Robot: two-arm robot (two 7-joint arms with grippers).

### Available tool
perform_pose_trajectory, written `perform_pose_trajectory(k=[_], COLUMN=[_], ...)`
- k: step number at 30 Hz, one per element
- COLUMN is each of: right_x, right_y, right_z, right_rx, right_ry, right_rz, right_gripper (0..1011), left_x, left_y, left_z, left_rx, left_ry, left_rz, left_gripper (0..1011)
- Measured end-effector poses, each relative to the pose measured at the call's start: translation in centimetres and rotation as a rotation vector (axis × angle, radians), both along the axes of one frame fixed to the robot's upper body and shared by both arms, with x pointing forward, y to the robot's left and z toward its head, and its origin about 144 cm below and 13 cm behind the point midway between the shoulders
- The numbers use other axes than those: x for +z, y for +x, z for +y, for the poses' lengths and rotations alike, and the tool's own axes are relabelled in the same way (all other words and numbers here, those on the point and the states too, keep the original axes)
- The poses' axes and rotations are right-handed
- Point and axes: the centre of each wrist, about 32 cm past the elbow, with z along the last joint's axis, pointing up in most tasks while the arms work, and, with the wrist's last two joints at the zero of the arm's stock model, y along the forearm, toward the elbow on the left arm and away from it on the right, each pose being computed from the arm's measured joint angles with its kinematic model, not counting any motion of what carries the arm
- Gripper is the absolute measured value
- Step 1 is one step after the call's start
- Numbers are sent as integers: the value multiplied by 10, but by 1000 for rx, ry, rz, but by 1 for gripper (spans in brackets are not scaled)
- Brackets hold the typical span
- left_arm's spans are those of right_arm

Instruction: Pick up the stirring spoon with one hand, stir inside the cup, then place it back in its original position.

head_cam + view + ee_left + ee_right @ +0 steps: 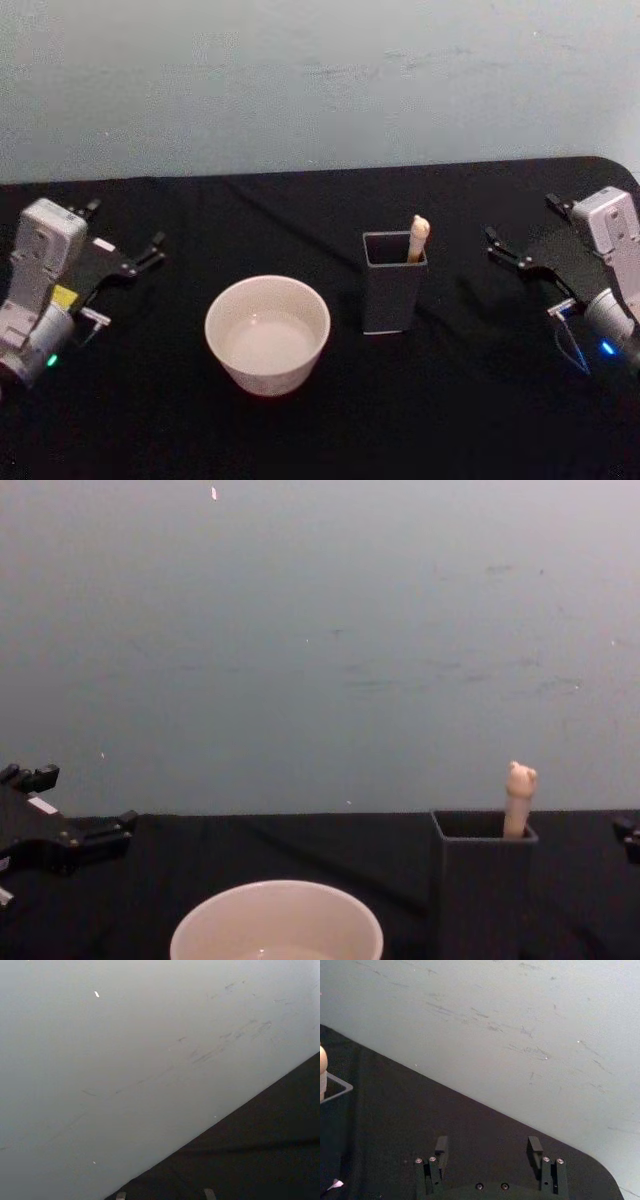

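The left claw (120,232) hangs over the left end of the table, its two black fingers spread wide with nothing between them. The chest view shows it (85,800) low at the left edge, just above the cloth. In the left wrist view only the two fingertips (120,1195) show, set well apart. Behind it sits the silver-white wrist housing of the left arm (40,260).

The right claw (522,222) mirrors it over the right end of the table, also gaping and empty. The right wrist view shows its (487,1147) blocky black fingers (441,1146) parted above bare cloth. One finger (628,835) shows at the right edge of the chest view. Both claws are well apart from the things in the middle.

Nearest the right claw stands the small dark grey square-sided holder (393,290), upright on the table (482,890). The slim stirring spoon with the cream-beige handle (418,238) stands in it, close to upright, at the far corner on the robot's right. Its small bear-like knob rises above the rim (519,798), and its neck and bowl are hidden inside the box. The right wrist view catches the knob (322,1072) and a corner of the holder's rim (332,1092).

To the robot's left of the holder, near it but not touching, sits the wide round cream-white cup (265,375), a little closer to the robot (275,887). Its inside looks pale, and whether it holds anything I cannot tell.

All of this rests on the black cloth-covered table (300,440), which runs back to a plain pale grey-blue wall (300,80).
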Motion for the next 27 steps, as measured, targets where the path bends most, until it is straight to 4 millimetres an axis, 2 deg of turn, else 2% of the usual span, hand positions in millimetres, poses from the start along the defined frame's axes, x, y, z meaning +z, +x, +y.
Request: perform_pose_trajectory(k=[21,27], right_x=[0,8], right_y=[0,0], right_z=[0,0], right_rx=[0,5], right_ry=[1,50], right_rz=[-1,-11], right_gripper=[1002,1002], left_x=[0,0], left_y=[0,0], left_z=[0,0], left_rx=[0,0], left_ry=[0,0], left_rz=[0,0], left_gripper=[1001,1001])
